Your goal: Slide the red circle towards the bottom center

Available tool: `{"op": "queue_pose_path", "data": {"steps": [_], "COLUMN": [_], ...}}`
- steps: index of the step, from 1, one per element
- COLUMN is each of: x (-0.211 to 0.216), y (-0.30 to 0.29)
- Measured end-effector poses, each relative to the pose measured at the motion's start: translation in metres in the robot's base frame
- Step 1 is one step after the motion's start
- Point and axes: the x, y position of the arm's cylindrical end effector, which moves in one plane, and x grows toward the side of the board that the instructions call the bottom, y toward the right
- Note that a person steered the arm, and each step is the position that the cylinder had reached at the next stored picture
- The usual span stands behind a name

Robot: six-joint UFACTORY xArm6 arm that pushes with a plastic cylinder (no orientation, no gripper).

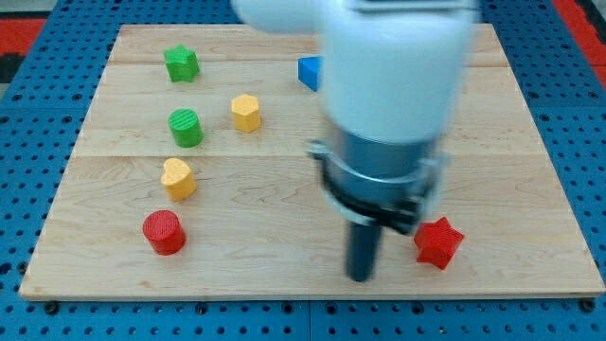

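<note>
Wooden tabletop (265, 213) carries all the blocks loose, nothing sits inside anything. Red circle (164, 232) is at the view's lower left, near the bottom edge and a little in from the left edge, standing flat and touching no other block. My tip (361, 278) is down near the bottom edge, slightly right of centre, well apart from the red circle and to its right, a bit lower in the view. The arm ends in a plain dark rod, so spread or pressed together cannot be told for a claw; nothing is pinched. Red star (437, 242) sits just beside my tip on the view's right, with a small gap showing. A yellow block (178, 178), shape unclear, lies just above the red circle, close but apart. Green circle (186, 127) is above that, a yellow hexagon (245, 113) to its right, and a green star (181, 63) near the top left. Blue block (310, 72) is near the top centre, partly hidden behind the blurred white arm body (393, 85), shape not clear. The strip of tabletop between the red circle and my tip along the bottom edge holds no blocks. The tabletop's bottom edge runs close under both the red circle and my tip; blue pegboard (38, 114) surrounds the tabletop.
</note>
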Motion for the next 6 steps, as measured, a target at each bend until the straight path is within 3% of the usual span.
{"op": "queue_pose_path", "data": {"steps": [1, 2, 4, 5, 6], "x": [-0.031, -0.029, -0.008, -0.03, -0.051], "y": [0.072, 0.051, -0.222, -0.305, -0.217]}}
